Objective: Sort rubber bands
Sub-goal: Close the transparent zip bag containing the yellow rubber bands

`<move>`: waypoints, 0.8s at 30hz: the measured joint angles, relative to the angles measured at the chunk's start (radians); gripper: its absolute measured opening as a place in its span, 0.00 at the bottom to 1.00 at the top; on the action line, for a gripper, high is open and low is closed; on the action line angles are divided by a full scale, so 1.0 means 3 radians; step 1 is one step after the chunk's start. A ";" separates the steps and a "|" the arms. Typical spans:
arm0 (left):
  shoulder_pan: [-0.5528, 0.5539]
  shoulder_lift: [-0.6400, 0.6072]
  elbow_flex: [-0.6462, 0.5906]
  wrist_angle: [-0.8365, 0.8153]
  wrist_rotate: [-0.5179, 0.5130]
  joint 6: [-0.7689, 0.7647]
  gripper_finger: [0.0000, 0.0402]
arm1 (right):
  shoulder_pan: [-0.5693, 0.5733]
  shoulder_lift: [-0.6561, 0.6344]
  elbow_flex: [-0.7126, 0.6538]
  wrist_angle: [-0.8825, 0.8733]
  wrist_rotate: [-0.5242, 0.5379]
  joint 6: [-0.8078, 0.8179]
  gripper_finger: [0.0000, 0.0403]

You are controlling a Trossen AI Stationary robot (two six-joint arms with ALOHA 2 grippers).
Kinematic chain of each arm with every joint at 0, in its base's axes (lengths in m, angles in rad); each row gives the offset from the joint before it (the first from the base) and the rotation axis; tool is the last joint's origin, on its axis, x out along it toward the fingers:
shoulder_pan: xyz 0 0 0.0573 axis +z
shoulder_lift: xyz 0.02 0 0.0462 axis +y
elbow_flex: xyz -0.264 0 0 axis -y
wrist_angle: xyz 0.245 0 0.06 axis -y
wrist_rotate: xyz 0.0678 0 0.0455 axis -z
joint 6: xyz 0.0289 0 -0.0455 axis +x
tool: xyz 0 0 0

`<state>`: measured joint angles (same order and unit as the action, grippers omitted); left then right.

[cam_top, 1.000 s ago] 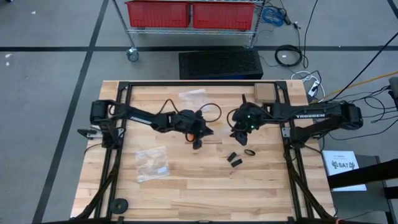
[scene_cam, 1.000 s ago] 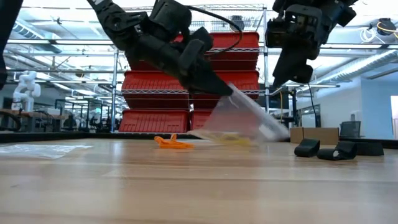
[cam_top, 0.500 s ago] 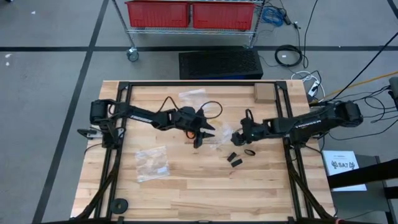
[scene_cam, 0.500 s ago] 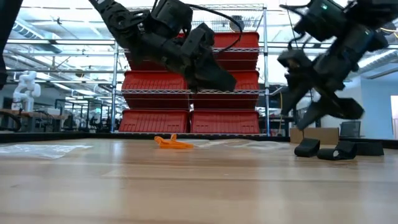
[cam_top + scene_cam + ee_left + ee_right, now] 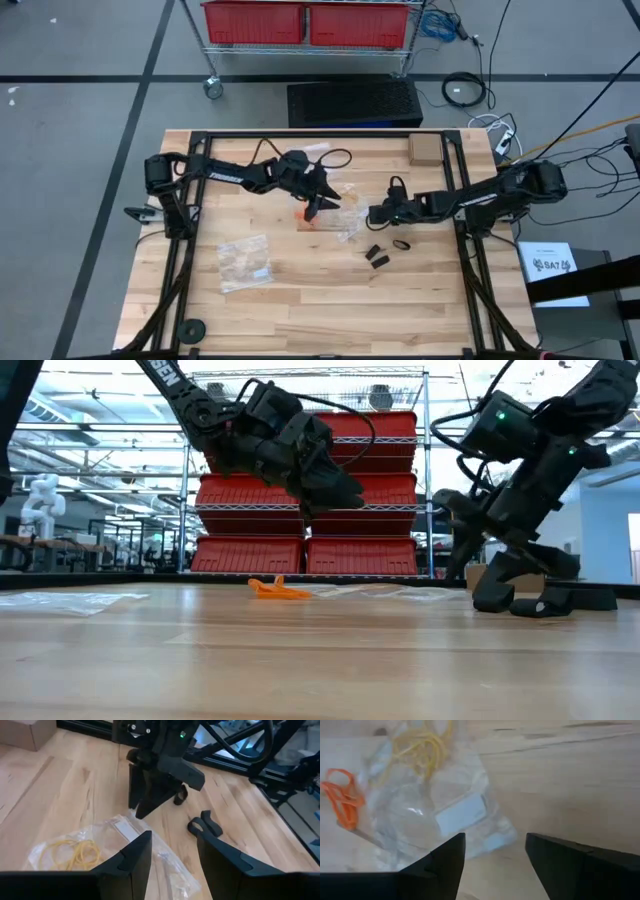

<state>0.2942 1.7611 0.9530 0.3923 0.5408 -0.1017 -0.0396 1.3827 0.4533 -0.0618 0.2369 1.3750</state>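
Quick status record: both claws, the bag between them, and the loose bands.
left claw: open, empty, raised above the bag
right claw: open, empty, low beside the bag
clear bag: flat on the table, yellow bands inside
orange bands: on the table at the bag's edge
black bands: loose on the table near the right claw
second bag: lies apart, on the left arm's side

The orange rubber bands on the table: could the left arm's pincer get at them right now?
Probably yes. The left pincer hangs open just above the orange rubber bands, which lie bare on the wood beside the clear bag, not under it.
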 joint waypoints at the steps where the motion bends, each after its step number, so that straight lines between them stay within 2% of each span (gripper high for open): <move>1: 0.0017 0.0000 -0.0005 0.0001 0.0024 0.0000 0.41 | -0.0016 0.0057 0.0001 0.0035 0.0004 -0.0001 0.51; 4: 0.0055 0.0000 -0.0007 0.0001 0.0089 0.0000 0.41 | -0.0035 0.0172 0.0005 0.0185 0.0072 -0.0063 0.48; 7: 0.0094 0.0000 -0.0009 0.0034 0.0167 0.0000 0.41 | -0.0035 0.0179 -0.0002 0.0332 0.0169 -0.0285 0.41; 14: 0.0198 0.0000 -0.0009 0.0089 0.0265 -0.0006 0.41 | -0.0048 0.0124 -0.0009 0.0620 0.0454 -0.1011 0.05; 15: 0.0206 0.0000 -0.0009 0.0118 0.0304 -0.0017 0.41 | -0.0048 0.0125 -0.0012 0.0683 0.0467 -0.1138 0.03; 20: 0.0243 -0.0001 -0.0009 0.0158 0.0411 -0.0076 0.41 | -0.0071 0.0110 0.0075 0.0793 0.0295 -0.1616 0.03; 24: 0.0252 -0.0001 -0.0009 0.0086 0.0460 -0.0084 0.41 | -0.0067 0.0050 0.0143 0.0530 -0.0221 -0.1682 0.06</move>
<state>0.3698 1.7607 0.9504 0.4181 0.6789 -0.1270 -0.0597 1.3976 0.4963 0.0973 0.1705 0.8706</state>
